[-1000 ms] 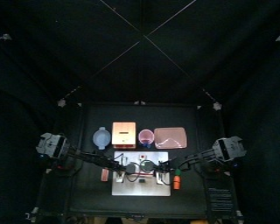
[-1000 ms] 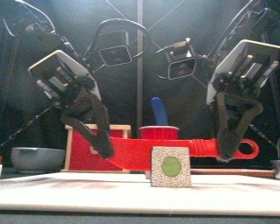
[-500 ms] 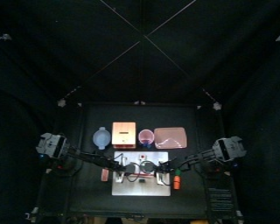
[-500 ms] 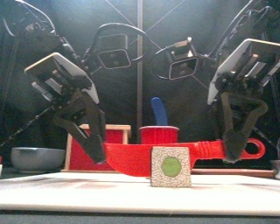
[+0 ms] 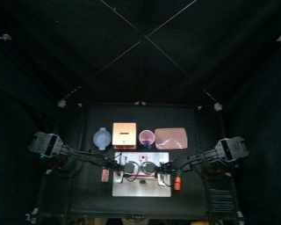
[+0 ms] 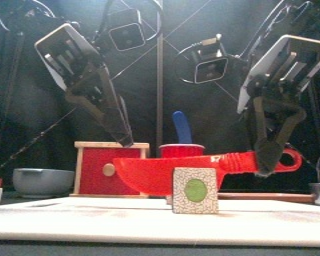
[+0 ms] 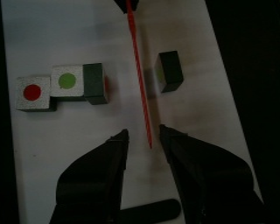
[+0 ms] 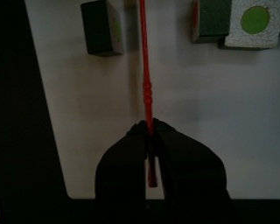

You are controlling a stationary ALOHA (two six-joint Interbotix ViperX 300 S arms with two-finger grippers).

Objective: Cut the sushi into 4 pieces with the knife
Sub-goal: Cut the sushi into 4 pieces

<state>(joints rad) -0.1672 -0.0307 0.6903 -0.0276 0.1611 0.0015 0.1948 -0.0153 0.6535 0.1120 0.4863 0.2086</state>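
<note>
The red toy knife (image 6: 170,172) hangs level over the white cutting board (image 6: 69,215), edge down, with my right gripper (image 6: 266,165) shut on its handle (image 8: 147,149). My left gripper (image 6: 127,140) is open, just above the blade's tip; in the left wrist view the blade (image 7: 137,70) runs out ahead of the left gripper (image 7: 143,136). On one side of the blade lie two sushi pieces with a red (image 7: 34,91) and a green (image 7: 70,80) spot, joined to a dark block (image 7: 94,84). A single dark piece (image 7: 170,72) lies on the other side.
Behind the board stand the blue-grey bowl (image 5: 102,136), the wooden box with a red drawer front (image 6: 103,165), the red cup (image 6: 184,151) holding a blue knife (image 6: 179,126), and the pink tray (image 5: 170,136). An orange toy (image 5: 176,182) lies by the board's right edge.
My left gripper has risen from the blade's tip where it was before. The right gripper still holds the knife at about the same height.
</note>
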